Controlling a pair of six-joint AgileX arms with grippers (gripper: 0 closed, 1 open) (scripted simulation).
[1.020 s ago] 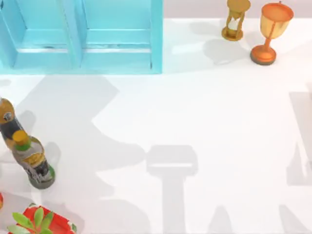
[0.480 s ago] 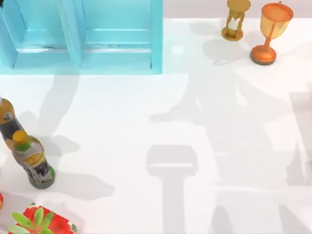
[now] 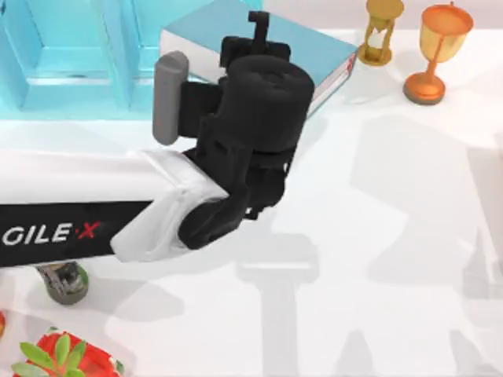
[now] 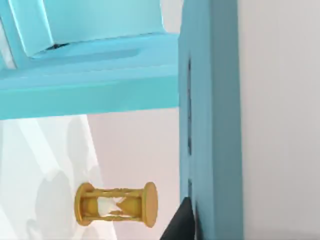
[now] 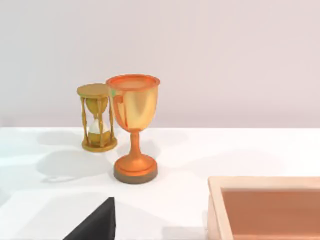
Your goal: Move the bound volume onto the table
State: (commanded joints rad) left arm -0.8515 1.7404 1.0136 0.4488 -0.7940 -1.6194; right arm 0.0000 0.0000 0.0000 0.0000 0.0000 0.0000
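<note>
Looking down from above, the left arm reaches in from the left, its black wrist hiding the left gripper [image 3: 255,35] at the bound volume [image 3: 314,49]; it grips the book. The flat light-blue hardcover sits raised over the far white table [image 3: 377,236], overlapping the turquoise shelf unit [image 3: 71,55]. A gold hourglass [image 3: 380,31] and orange goblet [image 3: 436,51] stand right of it; a bottle [image 3: 64,283] and red plant pot [image 3: 67,357] near left.

The left wrist view shows the book's blue cover close, the hourglass beyond.

The right wrist view shows goblet, hourglass and a wooden tray [image 5: 265,207].
</note>
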